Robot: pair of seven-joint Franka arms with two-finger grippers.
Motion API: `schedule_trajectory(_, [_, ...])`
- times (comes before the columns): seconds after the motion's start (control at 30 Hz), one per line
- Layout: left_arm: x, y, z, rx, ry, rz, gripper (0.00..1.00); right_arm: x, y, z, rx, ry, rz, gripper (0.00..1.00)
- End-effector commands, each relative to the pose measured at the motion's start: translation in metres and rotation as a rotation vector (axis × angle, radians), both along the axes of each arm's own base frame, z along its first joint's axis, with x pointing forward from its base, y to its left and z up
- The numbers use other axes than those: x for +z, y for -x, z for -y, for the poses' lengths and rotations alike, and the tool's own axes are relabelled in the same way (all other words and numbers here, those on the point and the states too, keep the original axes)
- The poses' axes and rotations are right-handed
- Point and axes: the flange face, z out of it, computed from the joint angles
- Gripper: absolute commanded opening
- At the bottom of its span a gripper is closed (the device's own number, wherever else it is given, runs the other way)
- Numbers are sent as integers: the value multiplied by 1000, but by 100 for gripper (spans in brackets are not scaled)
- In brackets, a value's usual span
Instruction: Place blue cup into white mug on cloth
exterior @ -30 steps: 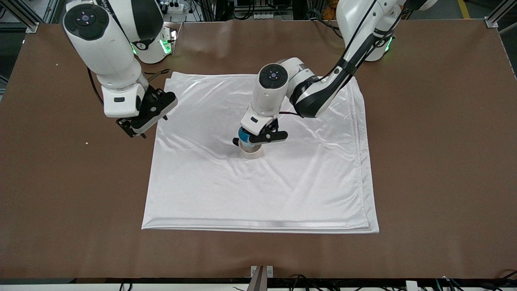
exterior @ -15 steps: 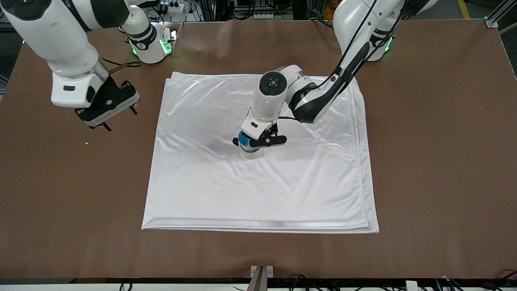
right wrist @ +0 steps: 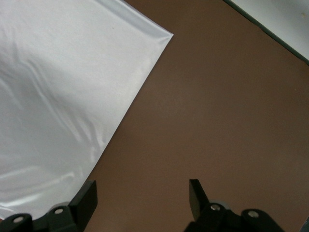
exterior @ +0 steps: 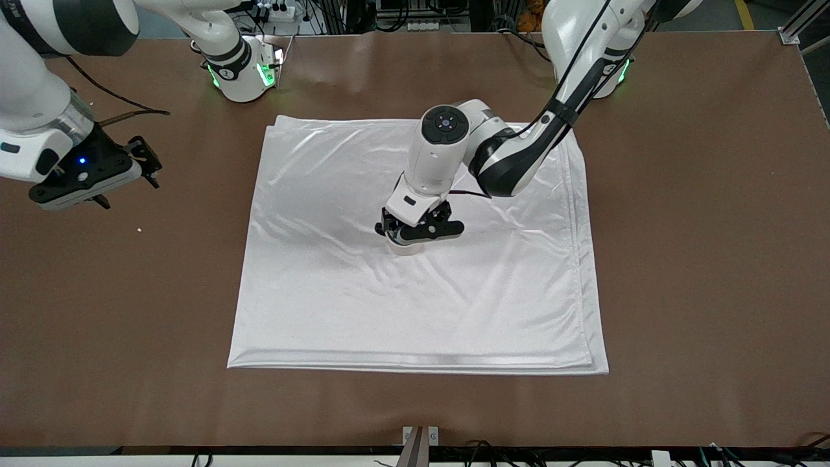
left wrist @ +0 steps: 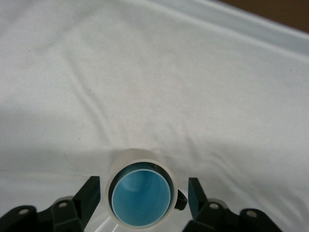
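Front view: the left tool (exterior: 420, 231) sits low over the mug (exterior: 406, 246) at mid-cloth (exterior: 363, 305); lifting off-axis could snag the rim and tip the mug. The right tool (exterior: 123, 172), fingers spread and empty, is moving away above the counter (exterior: 681, 259). Left wrist view: the cup (left wrist: 141, 202) sits nested inside the mug (left wrist: 136, 155), between the released fingers (left wrist: 90, 196), neither touching. Right wrist view: only cloth (right wrist: 58, 96) and counter (right wrist: 217, 111) lie below the open fingers (right wrist: 85, 198).

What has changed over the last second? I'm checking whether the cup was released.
The left hand lowered the blue cup into the white mug and opened, fingers apart beside the mug. The right hand withdrew toward its end of the table. Cloth and mug stayed put.
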Motion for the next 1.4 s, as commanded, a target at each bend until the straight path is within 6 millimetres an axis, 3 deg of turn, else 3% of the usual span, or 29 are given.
schedule_trajectory(0.0, [47, -7, -22, 33, -44, 68, 100, 1, 2, 17, -45, -12, -6, 87])
schedule_trajectory(0.27, [109, -28, -79, 46, -135, 90, 100, 3, 1, 40, -96, -11, -22, 87])
schedule_trajectory(0.37, [140, -24, -90, 5, -149, 117, 100, 6, -2, 44, -132, -14, -13, 100])
schedule_trajectory(0.47, [159, -28, -109, 13, -160, 116, 100, 11, -4, 49, -199, -20, 6, 100])
schedule_trajectory(0.57, [183, -46, -140, 66, -159, 126, 100, 15, -5, 53, -211, -21, 5, 100])
schedule_trajectory(0.8, [216, -61, -193, 36, -171, 117, 100, 36, -3, 81, -272, -20, -3, 100])
schedule_trajectory(1.07, [258, -54, -247, 53, -192, 75, 100, 44, -2, 94, -308, -26, 6, 100])
schedule_trajectory(1.37, [269, -63, -300, -4, -162, 31, 100, 47, -2, 95, -462, -111, 16, 100])
